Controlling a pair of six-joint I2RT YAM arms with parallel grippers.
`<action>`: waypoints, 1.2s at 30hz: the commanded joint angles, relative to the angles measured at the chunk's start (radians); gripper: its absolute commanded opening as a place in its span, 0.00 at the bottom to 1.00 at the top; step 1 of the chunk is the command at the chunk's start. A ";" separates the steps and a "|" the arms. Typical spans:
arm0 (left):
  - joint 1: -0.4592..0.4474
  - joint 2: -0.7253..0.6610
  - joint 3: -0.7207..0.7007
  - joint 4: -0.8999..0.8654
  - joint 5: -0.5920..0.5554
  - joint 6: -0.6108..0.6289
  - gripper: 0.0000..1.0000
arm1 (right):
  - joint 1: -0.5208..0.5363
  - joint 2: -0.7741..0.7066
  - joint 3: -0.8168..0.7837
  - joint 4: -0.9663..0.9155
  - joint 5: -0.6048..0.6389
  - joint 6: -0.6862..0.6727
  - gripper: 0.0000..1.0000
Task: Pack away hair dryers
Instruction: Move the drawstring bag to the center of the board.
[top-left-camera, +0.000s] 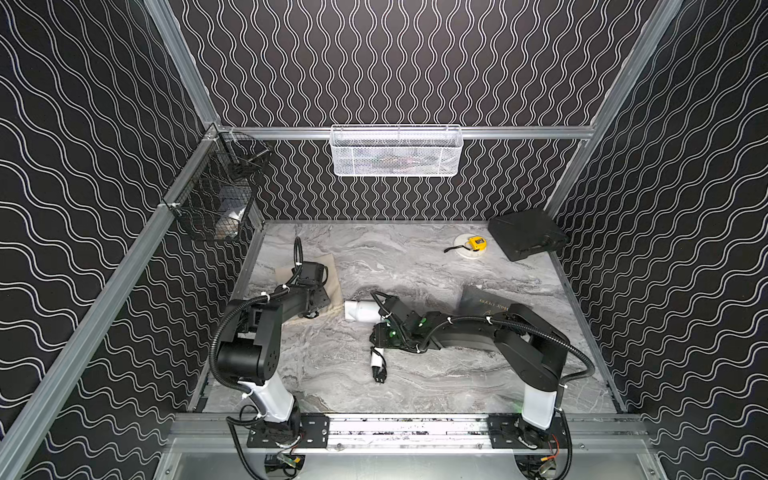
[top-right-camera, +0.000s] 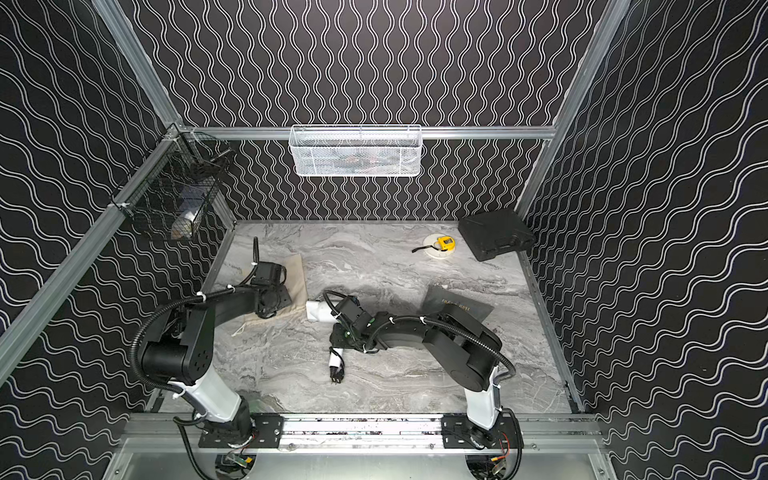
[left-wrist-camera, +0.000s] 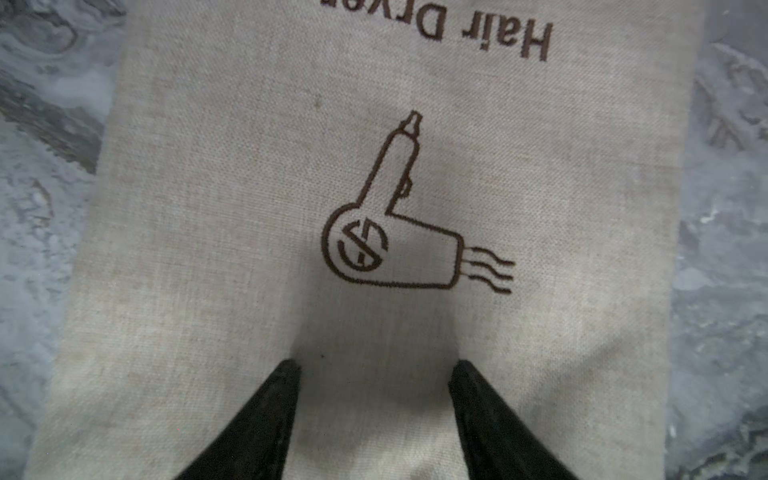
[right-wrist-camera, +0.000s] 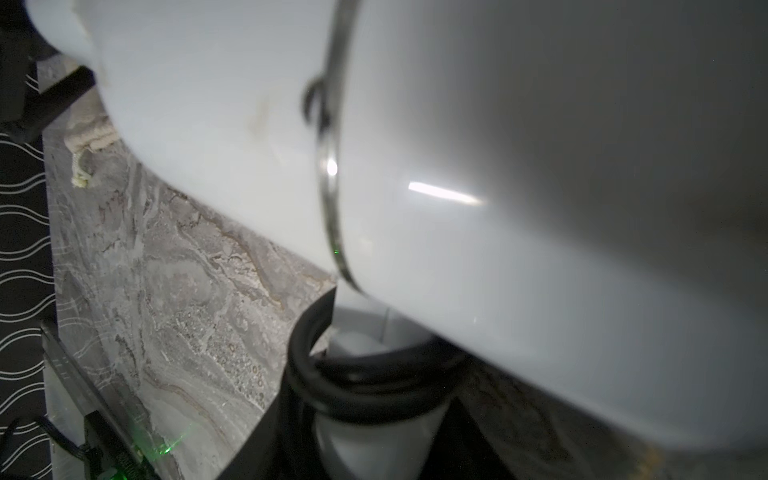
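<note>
**Right gripper closing on the dryer handle; left gripper spread over the beige bag**

Right gripper (right-wrist-camera: 382, 415): the dark fingers are on both sides of the handle of the white hair dryer (right-wrist-camera: 498, 166), closing on it. The handle is wound with black cord (right-wrist-camera: 353, 386). In both top views the dryer's barrel (top-left-camera: 361, 309) (top-right-camera: 318, 309) sits near the middle of the marble table (top-left-camera: 415, 270). The plug (top-left-camera: 377, 368) lies on the table towards the robot's base. It cannot be told whether the barrel rests on the surface or is raised.

Left gripper (left-wrist-camera: 374, 365): the jaws stand apart, with nothing between them but cloth. The tips are at the face of the beige bag (left-wrist-camera: 208, 208), below its printed dryer outline. Contact with the fabric cannot be confirmed.

Surroundings: the beige bag (top-left-camera: 330, 274) lies flat on the robot's left, and the dryer's nozzle end is just beside its edge. A dark grey bag (top-left-camera: 482, 301) lies on the right, partly under the right arm. At the far right are a yellow tape measure (top-left-camera: 476, 243) and a black case (top-left-camera: 523, 232). A white mesh basket (top-left-camera: 395, 153) hangs on the back rail and a black wire basket (top-left-camera: 212, 195) on the left rail.
</note>
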 joint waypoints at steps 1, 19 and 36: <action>-0.024 0.017 -0.011 -0.006 0.030 -0.031 0.60 | -0.028 -0.027 -0.044 -0.106 0.031 0.003 0.40; -0.318 0.089 -0.011 0.076 -0.021 -0.041 0.59 | -0.244 -0.265 -0.261 -0.097 -0.032 -0.217 0.31; -0.395 -0.054 -0.070 0.045 -0.119 -0.009 0.67 | -0.268 -0.348 -0.264 -0.129 -0.011 -0.288 0.63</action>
